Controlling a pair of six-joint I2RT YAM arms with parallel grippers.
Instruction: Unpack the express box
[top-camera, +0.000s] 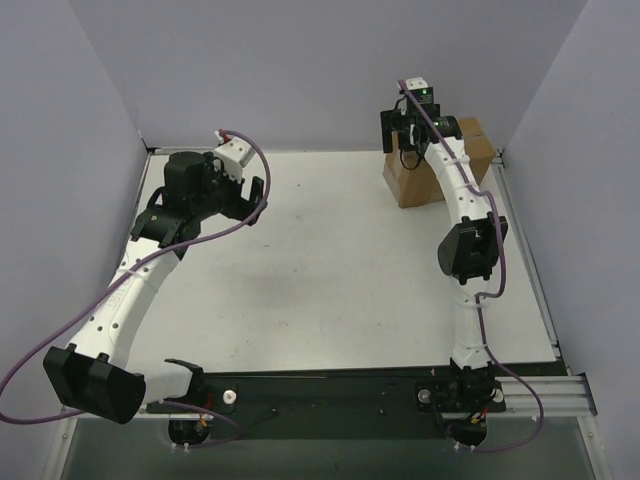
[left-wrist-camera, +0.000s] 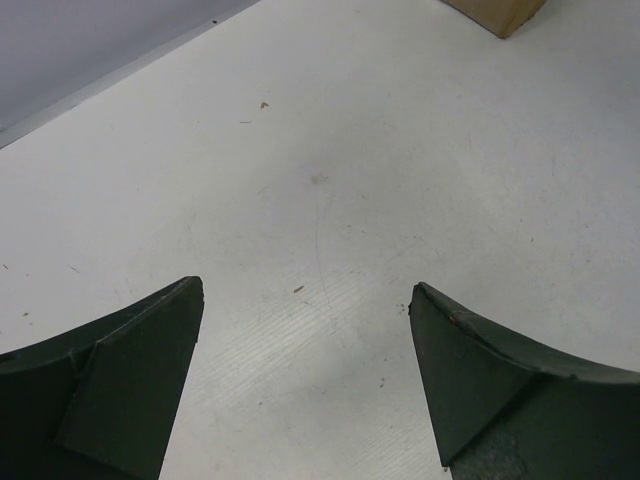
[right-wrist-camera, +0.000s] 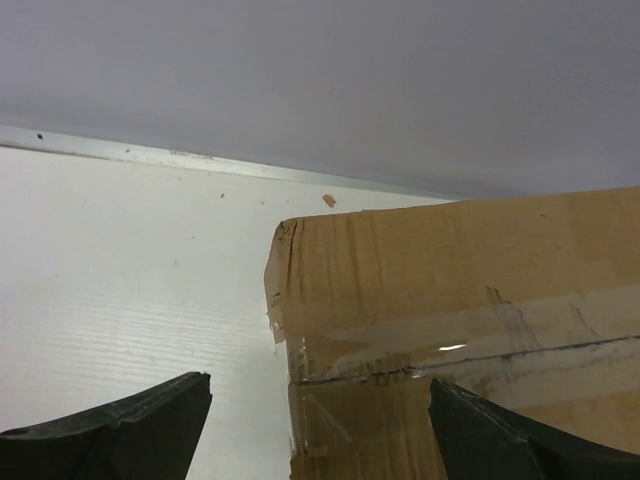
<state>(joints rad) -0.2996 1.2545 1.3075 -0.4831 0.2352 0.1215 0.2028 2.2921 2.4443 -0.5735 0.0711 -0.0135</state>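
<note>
The express box (top-camera: 478, 148) is a brown cardboard carton in the far right corner of the table, partly covered by my right arm. In the right wrist view its top (right-wrist-camera: 450, 270) shows closed flaps with a clear tape seam across them. My right gripper (top-camera: 400, 140) is open and hovers over the box's left end, one finger past the box's edge and the other above its top; it holds nothing (right-wrist-camera: 320, 385). My left gripper (top-camera: 252, 205) is open and empty over bare table at the far left (left-wrist-camera: 306, 288). A corner of the box (left-wrist-camera: 500, 12) shows at that view's top edge.
The white table (top-camera: 330, 260) is walled by grey panels at the back and both sides, with a metal rail (right-wrist-camera: 150, 155) along the back edge. The box stands close to the back and right walls.
</note>
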